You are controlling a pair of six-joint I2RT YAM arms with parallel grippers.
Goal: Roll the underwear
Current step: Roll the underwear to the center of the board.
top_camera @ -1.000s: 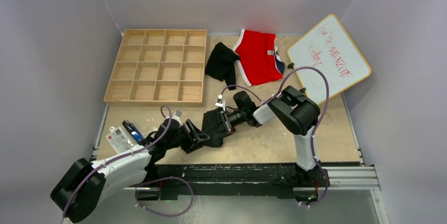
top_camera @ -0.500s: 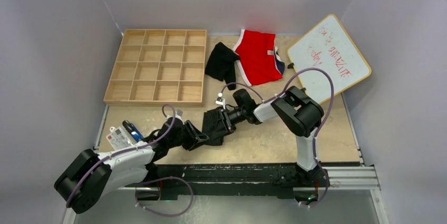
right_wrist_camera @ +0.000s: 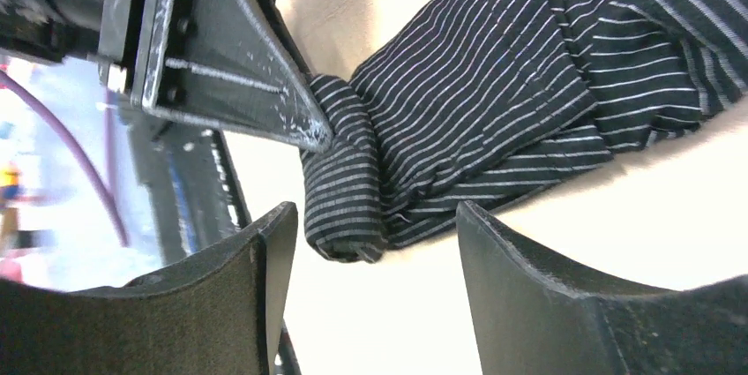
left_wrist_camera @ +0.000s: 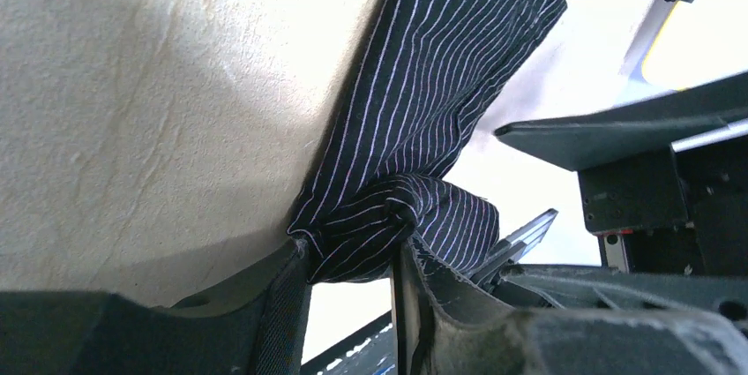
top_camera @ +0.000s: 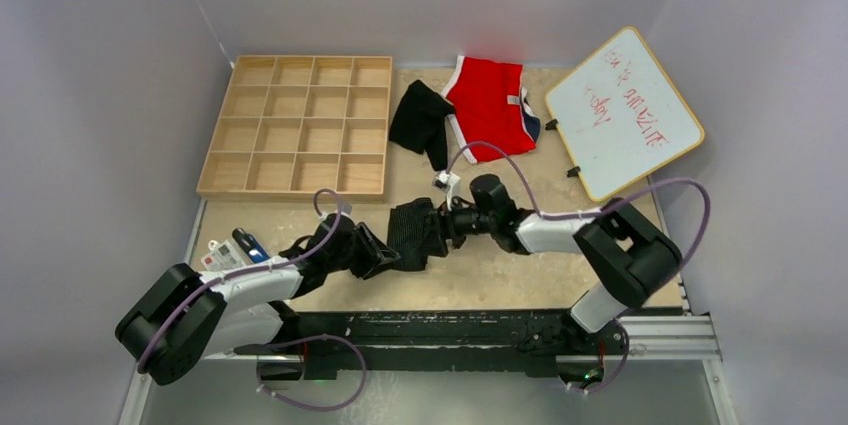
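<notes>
Our right elbow has swung outward; the right gripper now gapes, the underwear lying just past its fingertips on the table, while the left gripper clamps its bunched end.

The striped underwear is hemmed in by the left gripper at 8 o'clock and the right gripper at 3. Bare table lies open at 5 o'clock. The wooden tray blocks 11, the black underwear 12, the red briefs 1, and the whiteboard 2.
</notes>
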